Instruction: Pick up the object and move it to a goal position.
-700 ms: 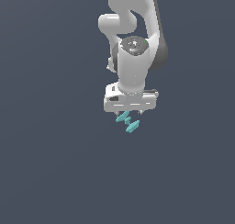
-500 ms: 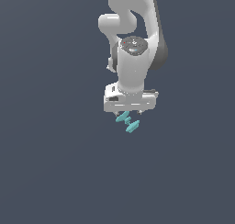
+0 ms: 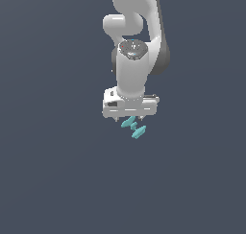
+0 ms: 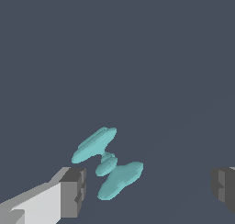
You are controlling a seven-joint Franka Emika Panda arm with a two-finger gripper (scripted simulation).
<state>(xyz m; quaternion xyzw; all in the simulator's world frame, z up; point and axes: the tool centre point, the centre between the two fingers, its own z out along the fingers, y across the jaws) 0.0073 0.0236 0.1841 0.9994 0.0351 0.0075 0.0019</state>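
Exterior view, gripper (image 3: 130, 118): white, pointing down, directly above the object (image 3: 134, 127).
Exterior view, object: small teal piece with a zigzag outline, on the dark grey floor (image 3: 57, 180).
Wrist view, fingers (image 4: 73, 191): spread wide, holding nothing.
Wrist view, object (image 4: 108, 162): between the fingers, near one, not touching.

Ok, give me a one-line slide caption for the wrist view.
Wrist view: open jaws of the gripper straddle the small teal object, which sits nearer one finger, not yet grasped.
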